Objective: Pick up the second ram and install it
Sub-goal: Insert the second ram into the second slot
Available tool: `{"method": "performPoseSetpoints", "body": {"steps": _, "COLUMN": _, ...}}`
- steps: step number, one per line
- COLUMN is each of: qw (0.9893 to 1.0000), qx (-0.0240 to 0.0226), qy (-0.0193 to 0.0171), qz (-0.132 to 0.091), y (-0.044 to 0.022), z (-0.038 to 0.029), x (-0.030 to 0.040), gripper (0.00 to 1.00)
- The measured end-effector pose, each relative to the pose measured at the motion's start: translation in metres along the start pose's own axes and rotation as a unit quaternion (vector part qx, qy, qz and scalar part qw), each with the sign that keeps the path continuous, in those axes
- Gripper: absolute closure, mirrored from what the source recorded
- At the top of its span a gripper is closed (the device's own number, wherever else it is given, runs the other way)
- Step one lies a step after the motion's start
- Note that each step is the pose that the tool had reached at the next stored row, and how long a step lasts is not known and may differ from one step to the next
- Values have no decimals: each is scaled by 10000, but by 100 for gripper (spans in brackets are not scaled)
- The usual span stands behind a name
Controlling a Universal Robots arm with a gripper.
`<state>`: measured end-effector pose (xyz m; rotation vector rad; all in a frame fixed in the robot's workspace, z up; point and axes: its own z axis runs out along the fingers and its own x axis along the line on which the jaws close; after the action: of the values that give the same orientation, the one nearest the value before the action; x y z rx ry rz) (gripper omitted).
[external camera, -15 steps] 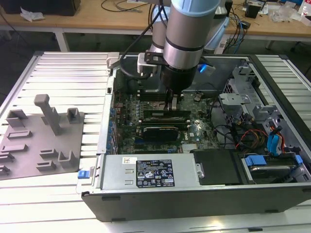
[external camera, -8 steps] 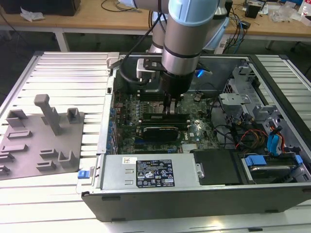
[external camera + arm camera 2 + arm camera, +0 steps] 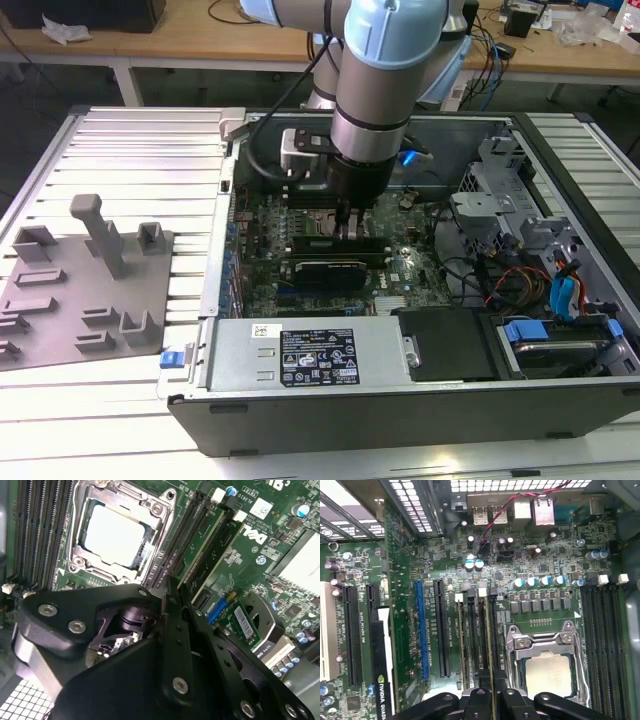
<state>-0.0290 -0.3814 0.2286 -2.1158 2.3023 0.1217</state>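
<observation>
While the arm reaches into the open computer case at centre frame in the exterior view, the gripper pinches the second ram — upright in a slot beside the processor socket.

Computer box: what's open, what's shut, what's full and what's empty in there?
computer case, open, side off.
processor socket, chip inside, top bare.
hand, shut on the second ram.
second ram, on edge along a slot beside the socket; cannot tell if it is clicked in.
memory slots on the socket's other side, empty.
</observation>
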Motion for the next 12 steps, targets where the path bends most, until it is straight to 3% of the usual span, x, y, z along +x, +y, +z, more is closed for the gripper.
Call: {"method": "performPoseSetpoints", "body": {"steps": 12, "qw": 10000, "qx": -1, "qy": -6, "qz": -7, "y": -5, "z": 39, "x": 24, "gripper": 86}}
